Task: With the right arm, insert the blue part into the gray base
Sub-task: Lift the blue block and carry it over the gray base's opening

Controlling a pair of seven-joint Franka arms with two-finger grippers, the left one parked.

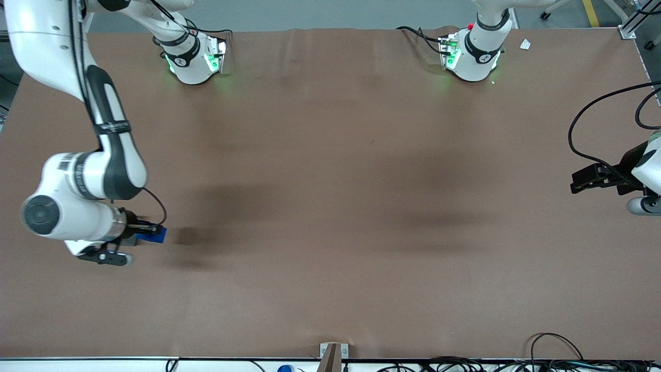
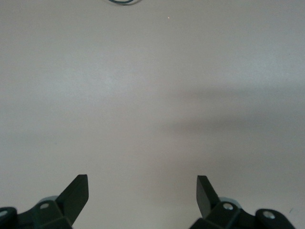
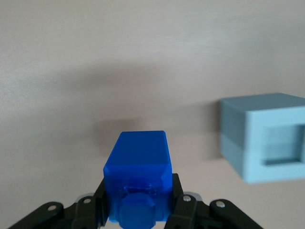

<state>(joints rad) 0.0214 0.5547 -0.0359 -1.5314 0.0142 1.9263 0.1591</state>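
The right arm reaches low over the brown table at the working arm's end. Its black pincer has its 2 fingers clamped on the blue part, which sits between them. The gray base is above the table just beside the pincer, apart from the blue part, its recess showing.

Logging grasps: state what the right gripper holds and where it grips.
The gripper holds the blue part, fingers clamped on its two opposite side faces.
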